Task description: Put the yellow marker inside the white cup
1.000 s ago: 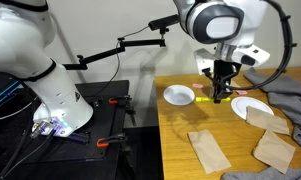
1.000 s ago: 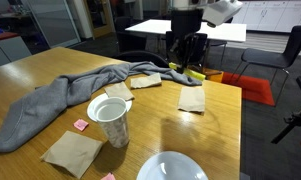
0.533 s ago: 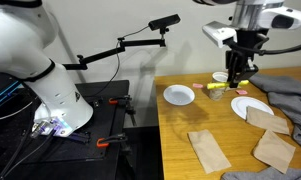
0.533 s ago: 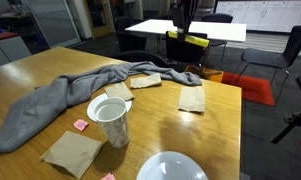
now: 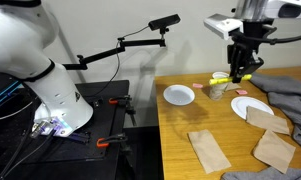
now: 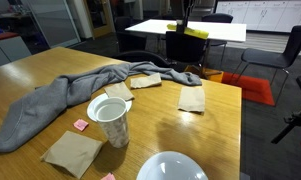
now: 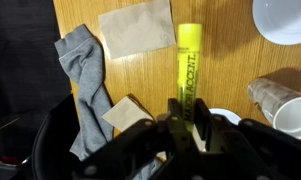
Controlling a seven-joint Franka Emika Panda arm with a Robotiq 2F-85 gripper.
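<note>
Presently held: thin bright yellow marker (image 7: 189, 62), gripped near one end. In the wrist view its barrel stretches away from the fingers over the wood, with printed lettering along it.
Gripper: black Robotiq gripper (image 7: 187, 108), its two fingers (image 7: 173, 112) clamped against the sides of the marker.
Height: in both exterior views the gripper (image 5: 240, 64) (image 6: 186, 20) hangs well above the table, and the yellow marker (image 5: 245, 73) (image 6: 196, 31) is in the air, touching nothing but the fingers.
Cup: small white tapered paper cup (image 5: 219, 88), upright on the table with its mouth open and a light inside (image 6: 112, 120). In the wrist view the cup (image 7: 278, 103) sits off to the side of the marker, apart from it.
Plate and bowl: one flat round white plate (image 5: 179, 95) is just beside the cup, and a white bowl (image 5: 252, 107) is on its other side.
Bags: tan paper bags lie flat on the wood, one near the table's front (image 5: 208, 150) and one near the far edge (image 6: 193, 97).
Cloth: crumpled grey cloth (image 6: 60, 100) is spread across the tabletop and is also seen beside the marker in the wrist view (image 7: 85, 85).
Table: light wooden table (image 5: 180, 130).
</note>
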